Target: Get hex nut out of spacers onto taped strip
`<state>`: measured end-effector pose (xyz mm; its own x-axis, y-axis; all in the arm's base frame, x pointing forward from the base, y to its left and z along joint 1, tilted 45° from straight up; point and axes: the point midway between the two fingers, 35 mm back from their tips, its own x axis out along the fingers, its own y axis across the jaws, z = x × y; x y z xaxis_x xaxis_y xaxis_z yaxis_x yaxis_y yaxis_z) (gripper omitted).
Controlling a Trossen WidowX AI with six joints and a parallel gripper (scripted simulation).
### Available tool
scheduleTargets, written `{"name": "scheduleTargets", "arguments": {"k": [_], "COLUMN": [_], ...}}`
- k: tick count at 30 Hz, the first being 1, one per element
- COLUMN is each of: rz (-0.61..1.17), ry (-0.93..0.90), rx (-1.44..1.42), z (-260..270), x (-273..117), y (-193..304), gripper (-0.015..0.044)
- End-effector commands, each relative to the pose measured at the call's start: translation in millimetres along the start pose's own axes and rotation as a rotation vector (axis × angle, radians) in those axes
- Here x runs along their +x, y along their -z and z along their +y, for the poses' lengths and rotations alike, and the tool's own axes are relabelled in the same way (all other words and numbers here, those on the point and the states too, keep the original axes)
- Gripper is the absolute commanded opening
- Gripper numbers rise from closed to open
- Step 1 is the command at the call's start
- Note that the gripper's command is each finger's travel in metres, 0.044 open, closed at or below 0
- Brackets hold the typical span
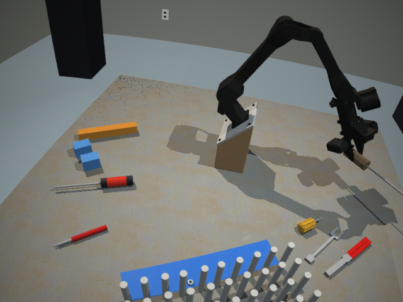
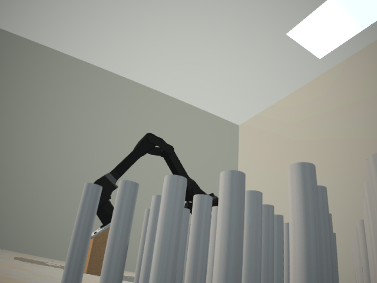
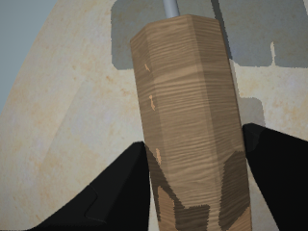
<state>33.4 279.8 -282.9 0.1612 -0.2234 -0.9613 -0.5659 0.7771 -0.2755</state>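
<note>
The hex nut (image 1: 189, 280) lies on the blue taped strip (image 1: 195, 263), near the front row of standing metal spacers (image 1: 203, 279) (image 2: 231, 225); from above it seems to sit just beside one of them, though whether they touch is hard to say. The gripper (image 1: 355, 156) (image 3: 194, 144) is closed on the wooden handle (image 1: 361, 160) (image 3: 190, 106) of a tool with a thin metal shaft (image 1: 385, 180) (image 3: 171, 8), held well apart from the strip. A yellow-handled tool (image 1: 306, 225), a grey forked tool (image 1: 323, 246) and a red-handled one (image 1: 357, 248) lie on the table (image 1: 162, 211) beyond the strip's end (the forked one between the other two).
</note>
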Motion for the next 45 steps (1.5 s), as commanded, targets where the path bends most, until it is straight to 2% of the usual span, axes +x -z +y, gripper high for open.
{"name": "scheduleTargets", "arguments": {"k": [1, 45], "rz": [-0.001, 0.000], "ry": [-0.004, -0.004], "rx": [0.006, 0.006], "z": [0, -15], "x": [4, 43], "y": [2, 26], "gripper": [0.0000, 0.0000]}}
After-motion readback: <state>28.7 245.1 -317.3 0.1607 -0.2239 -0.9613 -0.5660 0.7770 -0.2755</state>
